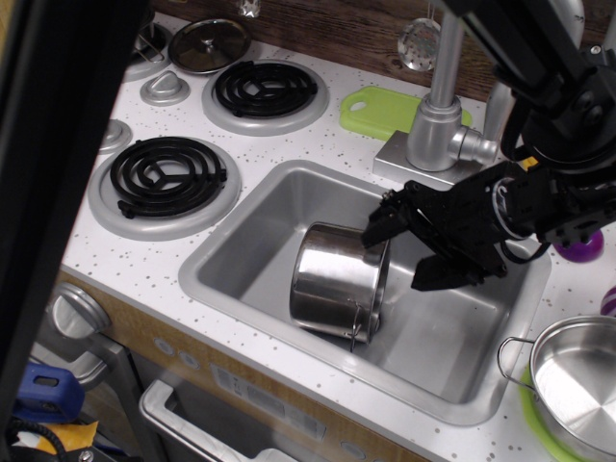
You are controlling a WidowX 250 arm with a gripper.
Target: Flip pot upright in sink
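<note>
The shiny steel pot (337,284) lies on its side in the grey sink (462,332), its open mouth facing right and a wire handle at its lower right. My black gripper (405,252) reaches in from the right, tilted sideways, right at the pot's mouth. It is open. One fingertip (377,229) is at the pot's upper rim, the other (431,277) hangs apart to the right over the basin. It holds nothing.
A faucet (433,115) stands behind the sink, with a green cutting board (377,108) beside it. Burners (166,175) lie to the left. A wide steel pan (577,385) sits at the right front. A dark blurred bar (58,192) blocks the left side.
</note>
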